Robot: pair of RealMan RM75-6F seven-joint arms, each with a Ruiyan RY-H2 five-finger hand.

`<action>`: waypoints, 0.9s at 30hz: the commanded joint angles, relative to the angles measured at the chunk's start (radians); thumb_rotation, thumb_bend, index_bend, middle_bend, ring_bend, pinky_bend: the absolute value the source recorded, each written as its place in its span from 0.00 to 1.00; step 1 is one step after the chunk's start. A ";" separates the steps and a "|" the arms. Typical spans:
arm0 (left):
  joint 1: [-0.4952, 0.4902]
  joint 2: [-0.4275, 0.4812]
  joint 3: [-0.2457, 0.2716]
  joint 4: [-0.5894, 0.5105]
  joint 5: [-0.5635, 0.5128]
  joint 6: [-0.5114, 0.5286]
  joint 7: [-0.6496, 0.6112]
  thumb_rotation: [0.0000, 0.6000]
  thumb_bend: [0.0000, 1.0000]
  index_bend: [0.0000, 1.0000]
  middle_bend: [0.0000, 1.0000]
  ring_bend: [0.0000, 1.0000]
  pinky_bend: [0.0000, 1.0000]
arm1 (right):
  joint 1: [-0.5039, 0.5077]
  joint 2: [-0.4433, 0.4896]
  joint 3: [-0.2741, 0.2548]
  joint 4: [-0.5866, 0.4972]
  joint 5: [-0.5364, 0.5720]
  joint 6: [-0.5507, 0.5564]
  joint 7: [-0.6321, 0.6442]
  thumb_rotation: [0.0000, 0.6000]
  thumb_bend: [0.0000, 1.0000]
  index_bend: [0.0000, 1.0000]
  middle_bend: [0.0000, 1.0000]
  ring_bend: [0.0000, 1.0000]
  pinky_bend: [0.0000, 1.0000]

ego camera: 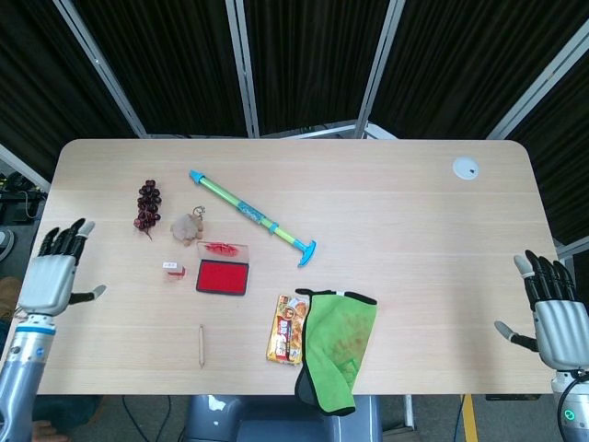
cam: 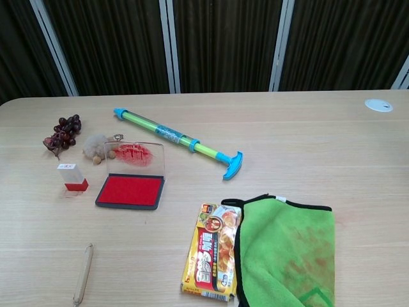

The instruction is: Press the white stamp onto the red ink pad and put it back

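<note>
The small white stamp point(ego camera: 172, 270) with a red base stands upright on the table, just left of the red ink pad point(ego camera: 222, 276). In the chest view the stamp point(cam: 71, 178) and the open ink pad point(cam: 130, 190) with its clear lid raised behind sit close together. My left hand point(ego camera: 52, 274) hovers over the table's left edge, fingers spread, holding nothing, well left of the stamp. My right hand point(ego camera: 548, 316) stays beyond the right edge, fingers apart and empty. Neither hand shows in the chest view.
A bunch of dark grapes point(ego camera: 147, 206) and a fuzzy keychain point(ego camera: 188, 226) lie behind the stamp. A green-blue water pump toy point(ego camera: 250, 215) runs diagonally mid-table. A snack packet point(ego camera: 289, 329), a green cloth point(ego camera: 337, 343) and a wooden pencil point(ego camera: 202, 345) lie near the front.
</note>
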 commanded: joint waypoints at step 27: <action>-0.194 -0.287 -0.040 0.259 -0.196 -0.221 0.048 1.00 0.13 0.37 0.31 0.85 0.96 | 0.012 -0.026 0.009 0.056 0.064 -0.052 -0.014 1.00 0.00 0.00 0.00 0.00 0.00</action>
